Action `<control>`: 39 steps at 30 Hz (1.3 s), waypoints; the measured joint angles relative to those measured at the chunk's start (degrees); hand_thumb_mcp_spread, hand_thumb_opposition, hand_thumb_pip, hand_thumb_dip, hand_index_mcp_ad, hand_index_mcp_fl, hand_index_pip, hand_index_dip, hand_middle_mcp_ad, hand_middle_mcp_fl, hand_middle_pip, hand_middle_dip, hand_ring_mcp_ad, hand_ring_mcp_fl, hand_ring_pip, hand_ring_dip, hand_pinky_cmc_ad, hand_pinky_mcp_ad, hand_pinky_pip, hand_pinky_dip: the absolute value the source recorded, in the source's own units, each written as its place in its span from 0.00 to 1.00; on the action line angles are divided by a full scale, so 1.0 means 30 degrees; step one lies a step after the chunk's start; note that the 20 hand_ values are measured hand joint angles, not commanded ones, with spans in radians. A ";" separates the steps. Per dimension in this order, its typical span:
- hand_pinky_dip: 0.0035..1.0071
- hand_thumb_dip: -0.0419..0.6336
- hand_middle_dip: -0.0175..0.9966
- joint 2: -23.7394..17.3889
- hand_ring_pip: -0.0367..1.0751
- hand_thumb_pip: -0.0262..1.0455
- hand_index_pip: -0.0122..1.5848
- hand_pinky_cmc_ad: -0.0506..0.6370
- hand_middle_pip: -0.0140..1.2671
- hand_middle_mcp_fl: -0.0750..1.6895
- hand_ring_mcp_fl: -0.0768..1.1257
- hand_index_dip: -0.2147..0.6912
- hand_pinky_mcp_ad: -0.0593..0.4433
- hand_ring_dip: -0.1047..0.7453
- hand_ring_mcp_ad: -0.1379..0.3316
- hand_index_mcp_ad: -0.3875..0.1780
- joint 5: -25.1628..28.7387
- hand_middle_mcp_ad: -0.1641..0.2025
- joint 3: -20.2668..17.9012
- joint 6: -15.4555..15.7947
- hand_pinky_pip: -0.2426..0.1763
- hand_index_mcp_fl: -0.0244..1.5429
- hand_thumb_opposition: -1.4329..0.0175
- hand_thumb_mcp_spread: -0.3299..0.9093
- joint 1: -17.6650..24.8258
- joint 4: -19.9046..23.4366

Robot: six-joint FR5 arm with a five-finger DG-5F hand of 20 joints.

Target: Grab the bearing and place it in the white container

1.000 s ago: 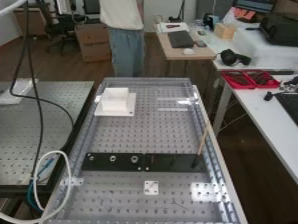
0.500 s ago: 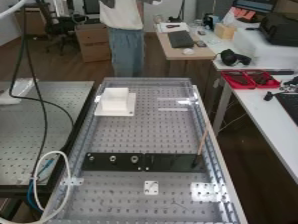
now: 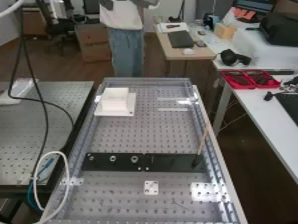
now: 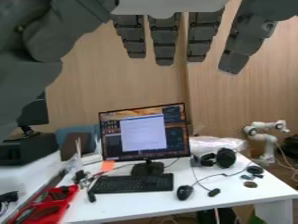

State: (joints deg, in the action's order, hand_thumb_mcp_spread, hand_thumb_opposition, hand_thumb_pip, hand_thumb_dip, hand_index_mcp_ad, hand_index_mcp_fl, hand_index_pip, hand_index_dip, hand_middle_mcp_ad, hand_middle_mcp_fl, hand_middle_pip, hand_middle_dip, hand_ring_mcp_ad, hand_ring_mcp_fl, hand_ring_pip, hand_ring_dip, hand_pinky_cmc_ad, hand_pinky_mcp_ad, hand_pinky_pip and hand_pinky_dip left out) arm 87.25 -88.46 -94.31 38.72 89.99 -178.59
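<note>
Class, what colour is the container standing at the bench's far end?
White; the container shows best in the high view.

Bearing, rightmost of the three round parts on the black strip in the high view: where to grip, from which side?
I'd pinch the bearing by its outer rim, from above: it's ring-shaped and sits low on the black strip. Probably best across its near and far edges, since the middle round part sits to its left.
</note>
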 joint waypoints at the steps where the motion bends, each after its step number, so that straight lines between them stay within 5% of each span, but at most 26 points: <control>1: 0.21 0.09 0.13 -0.0030 0.13 0.26 0.06 0.62 0.12 0.05 0.06 0.30 0.67 0.17 0.64 0.70 0.0121 0.74 -0.0110 0.0098 0.40 0.04 0.53 0.42 0.0021 0.0064; 8: 0.21 0.09 0.13 -0.0294 0.13 0.27 0.06 0.62 0.13 0.05 0.07 0.30 0.67 0.16 0.64 0.70 0.1031 0.74 -0.1498 0.0182 0.40 0.04 0.52 0.41 0.0138 0.0924; 18: 0.22 0.09 0.13 -0.0877 0.13 0.35 0.06 0.63 0.12 0.05 0.06 0.27 0.67 0.16 0.64 0.69 0.3246 0.74 -0.5073 0.0659 0.40 0.04 0.51 0.48 0.0592 0.3661; 22: 0.22 0.15 0.14 -0.0913 0.12 0.39 0.06 0.63 0.13 0.05 0.07 0.23 0.67 0.17 0.64 0.67 0.4370 0.73 -0.6161 0.0973 0.40 0.04 0.49 0.50 0.0803 0.4502; 39: 0.23 0.27 0.17 0.0778 0.12 0.46 0.07 0.63 0.13 0.06 0.07 0.21 0.67 0.19 0.65 0.59 0.5531 0.74 -0.7742 -0.0850 0.40 0.05 0.48 0.52 -0.0086 0.6268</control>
State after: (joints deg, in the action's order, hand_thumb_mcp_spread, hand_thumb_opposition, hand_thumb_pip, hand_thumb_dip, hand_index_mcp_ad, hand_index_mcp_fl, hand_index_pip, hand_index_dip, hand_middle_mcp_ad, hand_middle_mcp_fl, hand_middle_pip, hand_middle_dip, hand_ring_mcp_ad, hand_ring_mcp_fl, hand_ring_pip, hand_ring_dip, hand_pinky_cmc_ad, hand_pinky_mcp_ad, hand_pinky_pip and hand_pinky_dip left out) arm 89.58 -71.87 -117.54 36.17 89.73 -159.79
